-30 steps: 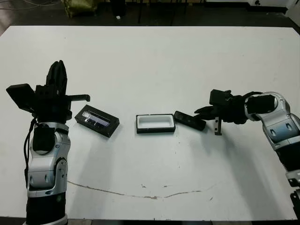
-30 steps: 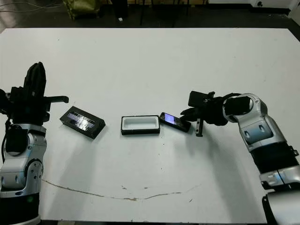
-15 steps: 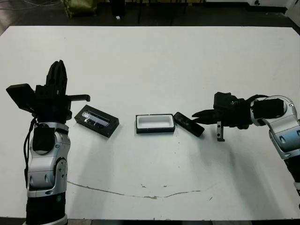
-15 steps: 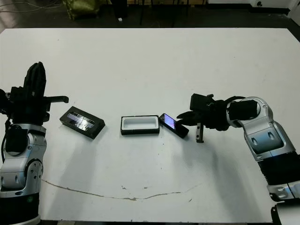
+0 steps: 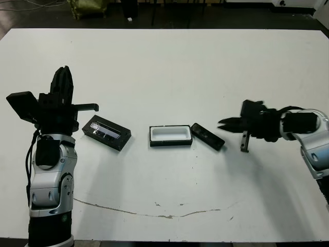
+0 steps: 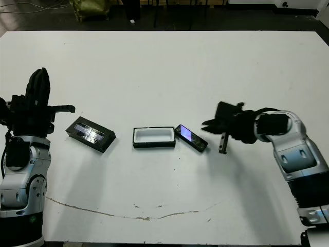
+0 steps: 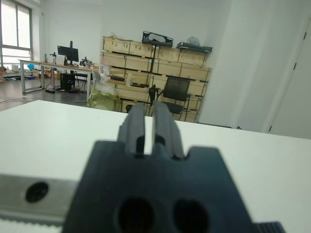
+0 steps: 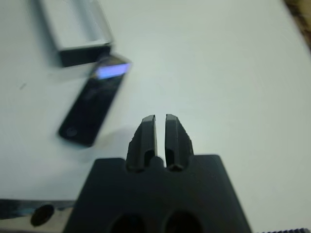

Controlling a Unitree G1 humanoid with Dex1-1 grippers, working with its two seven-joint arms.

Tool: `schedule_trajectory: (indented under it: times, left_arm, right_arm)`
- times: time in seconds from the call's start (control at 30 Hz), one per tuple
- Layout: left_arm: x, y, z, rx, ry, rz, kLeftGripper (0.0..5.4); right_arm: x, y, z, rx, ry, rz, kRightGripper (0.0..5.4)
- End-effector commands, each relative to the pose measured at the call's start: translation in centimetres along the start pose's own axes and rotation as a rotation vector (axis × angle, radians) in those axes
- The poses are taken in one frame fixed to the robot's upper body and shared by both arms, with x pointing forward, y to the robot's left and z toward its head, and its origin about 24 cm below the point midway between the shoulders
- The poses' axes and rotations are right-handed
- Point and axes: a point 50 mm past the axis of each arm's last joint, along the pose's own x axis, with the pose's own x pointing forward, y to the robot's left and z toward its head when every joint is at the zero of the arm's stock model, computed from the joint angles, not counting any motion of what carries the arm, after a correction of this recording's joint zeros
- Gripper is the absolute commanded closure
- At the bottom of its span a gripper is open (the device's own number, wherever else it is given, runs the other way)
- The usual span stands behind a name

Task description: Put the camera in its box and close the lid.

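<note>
The camera (image 5: 207, 136) lies flat on the white table, its bluish screen end (image 8: 112, 71) close to the right end of the box (image 5: 170, 143), an open white-lined tray. The lid (image 5: 106, 133) with its glossy window rests slanted to the left of the box. My right gripper (image 5: 221, 123) hovers a short way right of the camera, shut and holding nothing; its fingers (image 8: 148, 131) point toward the camera. My left gripper (image 5: 62, 72) is raised and points forward, nearly level, at the table's left side, above and left of the lid, shut and holding nothing.
A thin dark crack line (image 5: 154, 211) runs across the table (image 5: 164, 67) near its front edge. A small black bracket (image 5: 243, 141) hangs from my right wrist. In the left wrist view, wooden crates and an office chair (image 7: 176, 92) stand beyond the table.
My right gripper has drawn back to the right, away from the camera. The camera has turned a little and now lies flat beside the box. The left arm is unchanged.
</note>
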Motion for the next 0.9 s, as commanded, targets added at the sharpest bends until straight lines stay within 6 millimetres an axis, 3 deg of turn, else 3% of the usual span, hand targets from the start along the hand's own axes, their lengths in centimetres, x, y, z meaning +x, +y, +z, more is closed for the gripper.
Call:
schedule_trajectory:
  times: [0.03,0.23,0.4,0.57,0.67,0.9]
  left_arm:
    - [-0.6,0.7,-0.8,0.017,0.053,0.023,5.38]
    - [-0.8,0.8,-1.0,0.017,0.056,0.025,5.38]
    - [-0.9,1.0,-1.1,0.022,0.052,0.018,5.38]
    - [-1.0,1.0,-1.1,0.018,0.053,0.019,5.38]
    - [-1.0,1.0,-1.1,0.020,0.046,0.017,5.40]
    - [-1.0,1.1,-1.2,0.014,0.050,0.018,5.40]
  right_arm:
    - [-1.2,0.0,0.5,0.131,-0.114,-0.056,5.40]
    - [-3.1,1.0,2.2,0.233,-0.312,-0.032,5.40]
    - [-4.0,3.0,3.5,0.225,-0.276,-0.059,5.40]
    - [-3.0,3.8,1.9,0.249,-0.213,-0.057,5.40]
    - [-2.6,4.1,0.9,0.243,-0.134,-0.062,5.02]
    - [-1.8,5.3,-0.3,0.126,-0.025,-0.084,3.46]
